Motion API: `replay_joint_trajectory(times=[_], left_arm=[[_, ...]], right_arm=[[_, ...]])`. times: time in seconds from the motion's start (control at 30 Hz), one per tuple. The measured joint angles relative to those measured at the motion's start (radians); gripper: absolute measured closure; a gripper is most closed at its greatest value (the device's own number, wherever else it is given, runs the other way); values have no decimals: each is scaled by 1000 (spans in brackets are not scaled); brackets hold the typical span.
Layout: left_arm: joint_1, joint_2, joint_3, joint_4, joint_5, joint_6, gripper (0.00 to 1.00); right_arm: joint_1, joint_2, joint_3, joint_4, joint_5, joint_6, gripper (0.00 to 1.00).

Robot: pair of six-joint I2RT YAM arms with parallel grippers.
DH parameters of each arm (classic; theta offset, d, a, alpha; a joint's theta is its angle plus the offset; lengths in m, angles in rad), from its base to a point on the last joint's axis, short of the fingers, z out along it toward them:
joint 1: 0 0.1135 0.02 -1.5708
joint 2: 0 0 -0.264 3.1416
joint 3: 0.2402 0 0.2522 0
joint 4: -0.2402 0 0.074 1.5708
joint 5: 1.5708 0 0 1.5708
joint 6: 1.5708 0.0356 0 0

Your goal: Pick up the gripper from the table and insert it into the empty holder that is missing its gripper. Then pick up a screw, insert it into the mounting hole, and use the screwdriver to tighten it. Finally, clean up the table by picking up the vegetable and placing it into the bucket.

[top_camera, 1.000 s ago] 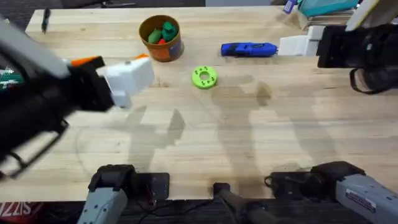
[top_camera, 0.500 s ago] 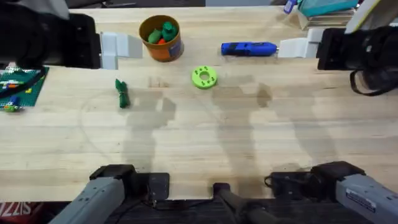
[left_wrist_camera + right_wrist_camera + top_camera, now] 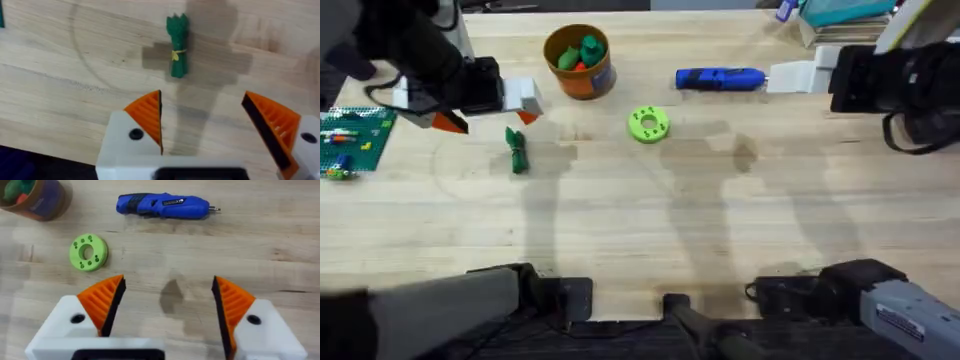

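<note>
Step in hand, as I judge it: cleanup, picking up the vegetable. The bench (image 3: pixel 720 230) carries the bucket (image 3: pixel 578 62), which lies beyond my left jaws (image 3: pixel 202 125), already holding toy pieces. My left jaws hang released over the bench; the vegetable (image 3: pixel 178 46) lies flat just ahead of their gap, untouched. My right jaws (image 3: pixel 167 307) are released too, holding nothing. Next move: advance the left jaws, straddle the vegetable, descend, clench.

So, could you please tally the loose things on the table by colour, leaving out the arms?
Green: 3, the vegetable, the ring disc and the baseplate.
Orange: 1, the bucket.
Blue: 1, the screwdriver.
Total: at least 5.
</note>
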Motion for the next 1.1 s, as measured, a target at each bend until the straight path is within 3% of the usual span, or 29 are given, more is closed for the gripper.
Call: replay_joint_trajectory(times=[0.2,0.73,1.1], left_arm=[[25,84,-28,107,-18,-40,16],[30,92,-361,479,-25,-129,15],[44,193,-370,593,-15,-136,16]], right_arm=[[0,0,0,0,0,26,8],[0,0,0,0,0,36,8],[0,0,0,0,0,36,8]])
